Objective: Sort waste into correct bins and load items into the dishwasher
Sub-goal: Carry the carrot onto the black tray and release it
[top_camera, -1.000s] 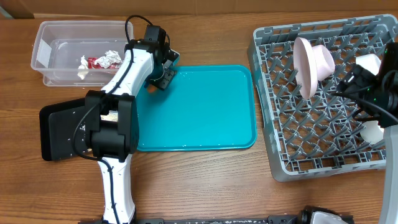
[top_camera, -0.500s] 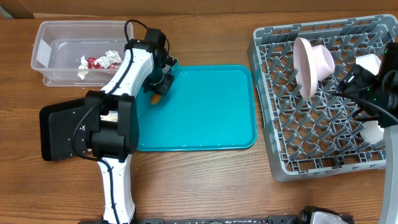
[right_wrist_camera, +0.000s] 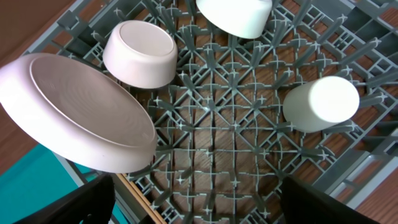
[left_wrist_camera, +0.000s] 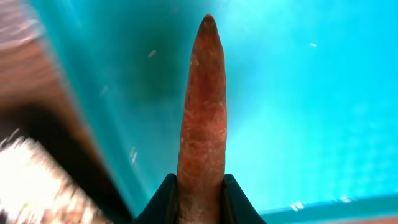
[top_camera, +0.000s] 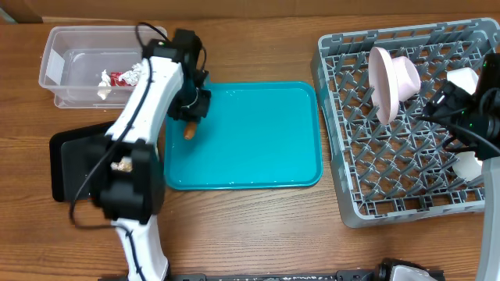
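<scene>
Left end effector [left_wrist_camera: 200, 186] now clamped on carrot [left_wrist_camera: 203, 112] over teal tray [top_camera: 258, 148], right end effector [right_wrist_camera: 199, 202] apart, unmoved

Orange carrot [left_wrist_camera: 202, 106] gripped by left pincer [left_wrist_camera: 200, 190], seemingly aloft.

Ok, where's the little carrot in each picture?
Overhead: the carrot is left of centre, held by the left gripper at the teal tray's left edge.
Left wrist: in the middle, tip pointing up, pinched at the bottom.
Right wrist: not in it.
Shared landmark: the teal tray, also a sliver at the right wrist picture's bottom left.
</scene>
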`<state>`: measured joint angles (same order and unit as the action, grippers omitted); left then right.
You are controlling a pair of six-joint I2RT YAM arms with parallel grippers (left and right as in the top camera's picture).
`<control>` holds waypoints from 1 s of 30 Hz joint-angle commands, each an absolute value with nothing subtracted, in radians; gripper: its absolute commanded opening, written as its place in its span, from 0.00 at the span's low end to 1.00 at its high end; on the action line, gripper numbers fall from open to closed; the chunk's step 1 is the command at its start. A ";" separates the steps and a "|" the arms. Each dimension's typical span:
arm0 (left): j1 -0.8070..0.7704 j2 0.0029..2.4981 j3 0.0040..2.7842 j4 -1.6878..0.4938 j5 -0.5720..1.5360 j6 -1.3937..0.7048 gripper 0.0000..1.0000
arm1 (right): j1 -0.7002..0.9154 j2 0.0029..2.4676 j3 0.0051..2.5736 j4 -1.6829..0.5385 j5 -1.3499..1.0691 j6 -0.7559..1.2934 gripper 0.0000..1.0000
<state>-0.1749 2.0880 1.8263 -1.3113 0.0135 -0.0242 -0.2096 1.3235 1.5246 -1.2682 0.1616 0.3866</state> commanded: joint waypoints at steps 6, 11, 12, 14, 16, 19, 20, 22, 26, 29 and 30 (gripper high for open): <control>-0.072 1.887 1.835 -1.398 -0.097 -0.334 0.04 | -0.213 1.326 1.531 -1.265 0.167 0.362 0.87; 0.055 1.872 1.835 -1.431 -0.104 -0.416 0.04 | -0.213 1.326 1.531 -1.266 0.167 0.362 0.87; 0.085 1.872 1.834 -1.437 -0.104 -0.424 0.04 | -0.213 1.326 1.531 -1.266 0.167 0.362 0.87; 0.138 1.871 1.829 -1.447 -0.101 -0.434 0.04 | -0.213 1.326 1.531 -1.266 0.167 0.362 0.87; 0.188 1.869 1.827 -1.460 -0.100 -0.435 0.04 | -0.213 1.326 1.531 -1.266 0.167 0.362 0.87; 0.244 1.862 1.820 -1.472 -0.100 -0.434 0.04 | -0.213 1.326 1.531 -1.267 0.167 0.362 0.87; 0.259 1.856 1.814 -1.471 -0.101 -0.434 0.05 | -0.213 1.326 1.531 -1.267 0.167 0.362 0.87; 0.290 1.847 1.801 -1.466 -0.101 -0.435 0.04 | -0.213 1.326 1.531 -1.266 0.167 0.362 0.87; 0.348 1.822 1.754 -1.435 -0.105 -0.435 0.04 | -0.213 1.326 1.531 -1.267 0.167 0.362 0.87; 0.395 1.803 1.686 -1.377 -0.104 -0.435 0.04 | -0.213 1.326 1.531 -1.266 0.167 0.362 0.87; 0.409 1.801 1.657 -1.351 -0.105 -0.435 0.04 | -0.213 1.326 1.531 -1.266 0.167 0.362 0.87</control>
